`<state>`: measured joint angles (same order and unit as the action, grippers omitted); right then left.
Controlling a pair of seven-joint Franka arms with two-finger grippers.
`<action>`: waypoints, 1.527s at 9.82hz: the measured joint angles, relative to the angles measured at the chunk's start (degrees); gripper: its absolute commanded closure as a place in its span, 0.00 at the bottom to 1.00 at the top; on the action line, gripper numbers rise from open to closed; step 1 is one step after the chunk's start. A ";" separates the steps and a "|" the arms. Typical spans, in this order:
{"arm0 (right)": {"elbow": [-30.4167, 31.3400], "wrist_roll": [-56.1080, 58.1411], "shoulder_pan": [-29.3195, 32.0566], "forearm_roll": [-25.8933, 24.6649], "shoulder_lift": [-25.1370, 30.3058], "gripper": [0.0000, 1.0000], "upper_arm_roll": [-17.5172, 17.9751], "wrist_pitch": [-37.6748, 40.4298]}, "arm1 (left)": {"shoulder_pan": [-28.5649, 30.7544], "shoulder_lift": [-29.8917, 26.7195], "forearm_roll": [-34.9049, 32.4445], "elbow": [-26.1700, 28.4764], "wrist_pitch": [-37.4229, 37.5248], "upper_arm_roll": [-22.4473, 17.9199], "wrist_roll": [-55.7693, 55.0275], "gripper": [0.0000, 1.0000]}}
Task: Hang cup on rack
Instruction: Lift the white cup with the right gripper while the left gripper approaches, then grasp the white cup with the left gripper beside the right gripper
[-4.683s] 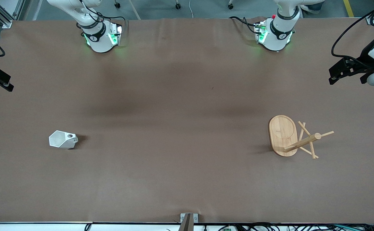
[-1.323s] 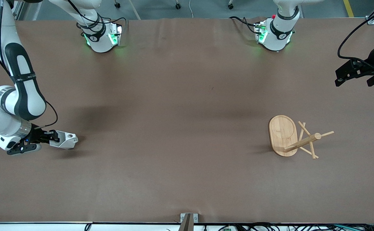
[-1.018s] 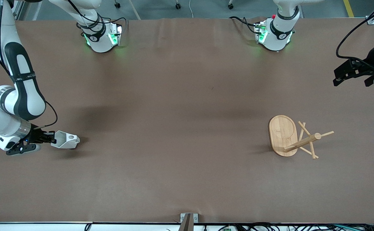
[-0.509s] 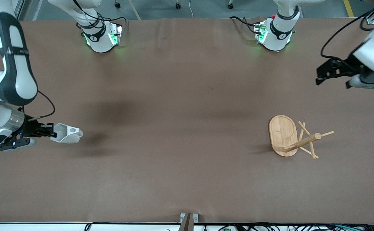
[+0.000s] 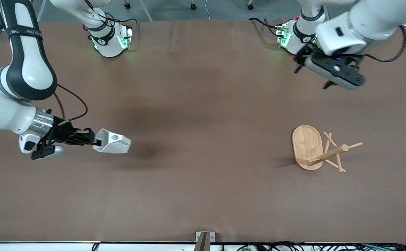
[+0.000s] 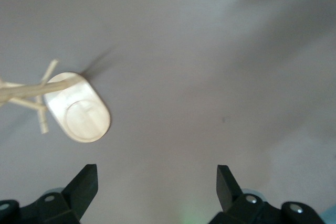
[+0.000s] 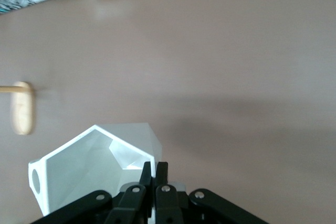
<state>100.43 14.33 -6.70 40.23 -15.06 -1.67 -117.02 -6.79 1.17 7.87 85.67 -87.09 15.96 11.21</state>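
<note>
White cup [image 5: 112, 141] is off the table now, clamped at its rim in the right gripper [image 5: 96, 141] and travelling toward the rack [image 5: 319, 150], which stands upright. Left gripper [image 5: 312, 75], fingers spread wide, has swung in high above the table.

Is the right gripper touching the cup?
Touching. In the right wrist view the right gripper has its fingers pinched shut on the rim of the cup; the front view shows the cup carried above the table.
</note>
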 measured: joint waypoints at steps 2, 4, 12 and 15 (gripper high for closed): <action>-0.47 -0.53 -3.21 11.82 -0.02 1.00 0.07 2.09 | -0.02 -0.03 1.07 -0.06 -0.64 4.90 4.11 0.00; -1.21 -0.53 -6.46 19.82 -0.10 1.00 0.11 2.43 | -0.11 -0.01 3.50 -0.02 -4.26 8.65 8.98 0.00; -6.12 0.62 -12.12 29.87 -0.41 0.99 0.77 16.03 | -0.18 6.77 4.59 0.72 -22.47 17.80 17.39 0.02; -6.13 3.78 -14.45 36.05 -1.18 0.99 0.88 17.26 | -1.15 7.79 4.59 0.92 -24.66 18.08 18.99 0.00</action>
<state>94.31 18.11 -21.15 76.27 -16.24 -0.80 -99.76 -7.94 8.96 12.46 86.59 -111.75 34.04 30.20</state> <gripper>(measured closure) 0.960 0.004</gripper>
